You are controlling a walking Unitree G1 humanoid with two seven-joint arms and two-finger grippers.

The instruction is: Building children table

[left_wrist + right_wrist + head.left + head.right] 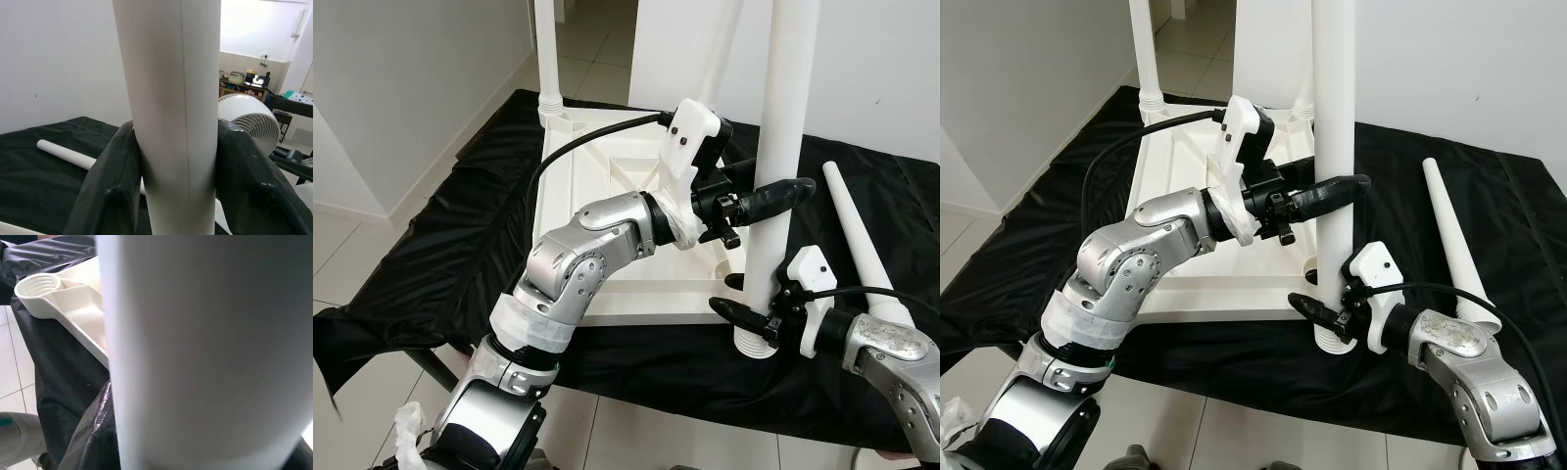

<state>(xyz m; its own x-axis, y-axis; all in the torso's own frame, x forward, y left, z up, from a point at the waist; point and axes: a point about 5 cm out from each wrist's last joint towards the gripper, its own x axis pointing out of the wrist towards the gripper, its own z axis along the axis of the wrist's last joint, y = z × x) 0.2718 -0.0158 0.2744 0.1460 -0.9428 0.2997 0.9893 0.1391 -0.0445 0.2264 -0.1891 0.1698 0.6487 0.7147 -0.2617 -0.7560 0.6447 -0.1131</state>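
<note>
Step in hand, as I read it: seating the tall white plastic table leg (781, 137) into the near-right corner socket (724, 266) of the upside-down white plastic tabletop (607, 176). The leg's ribbed lower end (756, 345) hangs off the tabletop's near edge, over the black sheet-covered worktop (431, 245), beside the socket rather than above it.

To do it well: lift so the ribbed end clears the rim, shift it over the socket, keep the leg plumb, then lower and twist. Let 1 hand steer and the other only steady — 2 rigid grips will fight each other and cross-thread.

Pose:
- Left hand (773, 199) reaches across the tabletop, elbow bent, wrist roughly level, both black fingers clamped on the leg at mid-height; the left wrist view confirms a finger (117, 186) on each side of the shaft.
- Right hand (744, 318) comes in low from the right, forearm angled up, fingers gripping the same leg just above the ribbed end.

2 legs already stand at the far corners — far-left leg (548, 49) is the clear one. A spare white tapered leg (862, 245) lies on the sheet to the right, well apart.
</note>
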